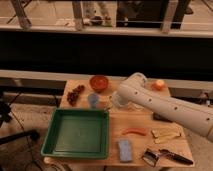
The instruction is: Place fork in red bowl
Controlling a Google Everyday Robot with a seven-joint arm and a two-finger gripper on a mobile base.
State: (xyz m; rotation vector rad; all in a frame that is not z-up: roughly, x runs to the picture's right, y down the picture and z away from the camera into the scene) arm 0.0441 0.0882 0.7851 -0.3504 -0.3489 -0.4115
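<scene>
Camera view, nearest first: a sponge (pixel 124 150) and a peeler (pixel 150 156) lie on the table (pixel 129 120) beside the tray (pixel 76 133), clutter to work around, I'd guess. Further in, the arm (pixel 165 107) reaches from the right with its pincer (pixel 114 102) well above the table by a cup (pixel 93 100); whether it is wide, narrow or holding the fork I cannot tell. Farthest, the red bowl (pixel 99 82) sits near the pincer, by the grapes (pixel 76 94); the fork itself I cannot make out.

The red bowl (pixel 99 82), small and round, stands upright (end effector (pixel 113 102) near, front-right).
</scene>
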